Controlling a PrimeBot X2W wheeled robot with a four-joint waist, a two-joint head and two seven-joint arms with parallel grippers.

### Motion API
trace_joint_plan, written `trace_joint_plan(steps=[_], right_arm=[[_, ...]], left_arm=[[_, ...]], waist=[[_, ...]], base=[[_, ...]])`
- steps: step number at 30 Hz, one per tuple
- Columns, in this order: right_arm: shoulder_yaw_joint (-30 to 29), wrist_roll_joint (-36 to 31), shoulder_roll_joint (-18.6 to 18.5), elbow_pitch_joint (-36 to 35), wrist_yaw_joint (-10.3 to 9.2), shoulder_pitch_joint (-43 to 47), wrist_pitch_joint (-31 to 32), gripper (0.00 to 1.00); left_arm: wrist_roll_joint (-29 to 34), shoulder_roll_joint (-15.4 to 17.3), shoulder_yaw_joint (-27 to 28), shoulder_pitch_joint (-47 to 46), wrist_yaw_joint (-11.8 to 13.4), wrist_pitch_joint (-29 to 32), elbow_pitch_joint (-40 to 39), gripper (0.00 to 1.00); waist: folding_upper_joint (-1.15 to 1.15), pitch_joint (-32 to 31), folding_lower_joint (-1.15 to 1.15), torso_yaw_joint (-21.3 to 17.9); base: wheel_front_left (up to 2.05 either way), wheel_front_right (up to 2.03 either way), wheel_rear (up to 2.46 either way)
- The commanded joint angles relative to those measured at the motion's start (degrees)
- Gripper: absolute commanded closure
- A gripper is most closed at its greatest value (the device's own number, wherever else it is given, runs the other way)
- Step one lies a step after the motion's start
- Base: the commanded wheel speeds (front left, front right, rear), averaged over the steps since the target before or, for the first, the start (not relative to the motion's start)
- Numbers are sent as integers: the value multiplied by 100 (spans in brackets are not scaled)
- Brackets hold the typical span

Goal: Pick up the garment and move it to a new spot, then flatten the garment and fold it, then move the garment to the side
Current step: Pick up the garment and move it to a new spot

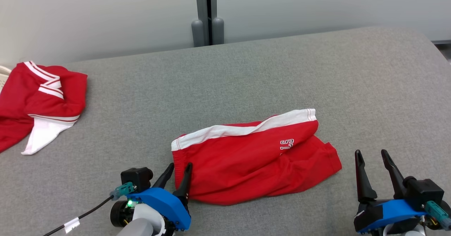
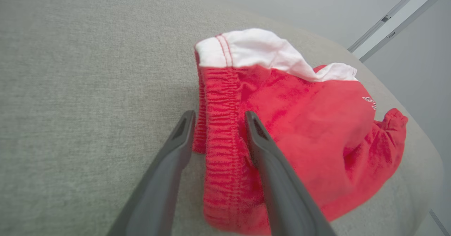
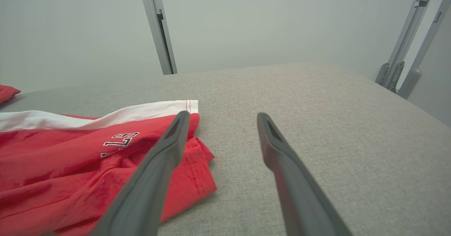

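The garment (image 1: pixel 253 158) is a pair of red shorts with a white stripe and white lettering, lying folded on the grey padded surface (image 1: pixel 246 77) just in front of me. My left gripper (image 1: pixel 180 165) is at its left end, open. In the left wrist view, the left gripper (image 2: pixel 218 115) has its fingers astride the garment's (image 2: pixel 317 130) ribbed red waistband. My right gripper (image 1: pixel 371 152) stands open to the right of the shorts. In the right wrist view, that gripper (image 3: pixel 222 114) is above bare cloth with nothing between its fingers, beside the garment's (image 3: pixel 70 158) hem corner.
A second red and white garment (image 1: pixel 38 102) lies crumpled at the far left of the surface. A grey post (image 1: pixel 208 14) stands against the pale wall behind. A black cable (image 1: pixel 81 216) trails from my left wrist. The surface rounds off at the right.
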Motion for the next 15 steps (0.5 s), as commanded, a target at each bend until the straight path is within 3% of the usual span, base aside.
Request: trace_joint_plan(steps=[1,7,15], right_arm=[[-11,-22,-24,13,3,70,-20,0],[-19,-93,-24,38,3,147,-20,0],[-84,-170,-24,68,3,177,-20,0]], left_arm=[[54,2,42,44,-3,-43,14,0],[525,3,513,291,111,-42,-373,0],[1378,-42,1280,870,476,-43,-1209,0]], waist=[[0,-35,0,10],[0,-263,0,106],[0,-549,0,221]], base=[[0,0,0],[0,0,0],[0,0,0]])
